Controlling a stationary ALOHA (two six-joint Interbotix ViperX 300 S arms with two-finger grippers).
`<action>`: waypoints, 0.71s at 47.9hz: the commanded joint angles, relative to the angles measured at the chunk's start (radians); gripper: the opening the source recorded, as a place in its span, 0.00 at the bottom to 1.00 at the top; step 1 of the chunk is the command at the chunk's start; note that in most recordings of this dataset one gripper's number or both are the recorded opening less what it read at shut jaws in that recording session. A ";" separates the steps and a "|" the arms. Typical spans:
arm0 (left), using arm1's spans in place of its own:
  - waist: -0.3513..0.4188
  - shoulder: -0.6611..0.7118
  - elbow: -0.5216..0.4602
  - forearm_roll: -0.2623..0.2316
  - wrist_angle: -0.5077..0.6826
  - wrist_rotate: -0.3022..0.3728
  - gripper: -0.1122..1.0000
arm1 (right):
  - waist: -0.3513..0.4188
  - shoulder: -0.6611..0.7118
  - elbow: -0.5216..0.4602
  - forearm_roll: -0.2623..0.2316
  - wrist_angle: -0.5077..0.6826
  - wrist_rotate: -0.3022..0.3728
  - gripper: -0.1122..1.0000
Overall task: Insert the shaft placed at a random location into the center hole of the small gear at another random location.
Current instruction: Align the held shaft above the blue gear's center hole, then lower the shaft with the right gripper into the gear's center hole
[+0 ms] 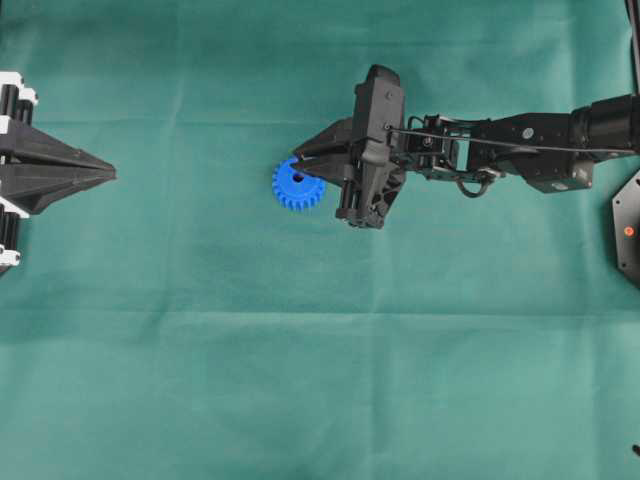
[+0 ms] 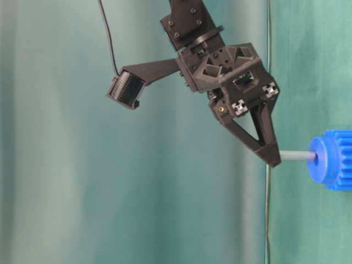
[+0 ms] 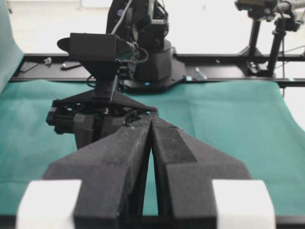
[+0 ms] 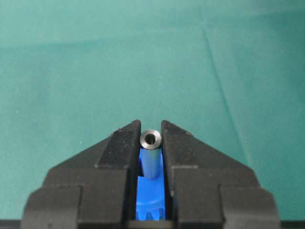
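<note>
The right gripper (image 4: 151, 143) is pinching the shaft (image 4: 151, 157) between narrowly set fingers, directly over the small gear (image 4: 150, 200) on the green cloth (image 4: 95, 71). In the table-level view the shaft's far end is meeting the hub beside the center hole (image 2: 314, 156). A slight tilt could be jamming it or nudging the unrestrained gear sideways. Farther off, the left gripper (image 1: 110, 175) is resting closed and empty.

The surface (image 1: 300, 380) is covered edge to edge by a green cloth (image 1: 200, 100), marked by faint fold creases. Directly on the cloth, the small gear (image 1: 296, 187) is seen in the overhead view just toward nine o'clock of the middle, its bright blue teeth shown only in part. At three o'clock, a black plate (image 1: 627, 228) is found at the edge.
</note>
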 commanded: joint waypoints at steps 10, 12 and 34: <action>0.000 0.006 -0.028 0.003 -0.011 0.000 0.10 | 0.003 -0.009 -0.020 0.002 -0.015 0.000 0.22; -0.002 0.006 -0.028 0.003 -0.011 0.000 0.10 | 0.003 -0.009 -0.018 0.002 -0.015 0.000 0.22; -0.002 0.005 -0.028 0.003 -0.012 0.000 0.10 | 0.002 -0.064 -0.028 0.002 -0.006 -0.002 0.22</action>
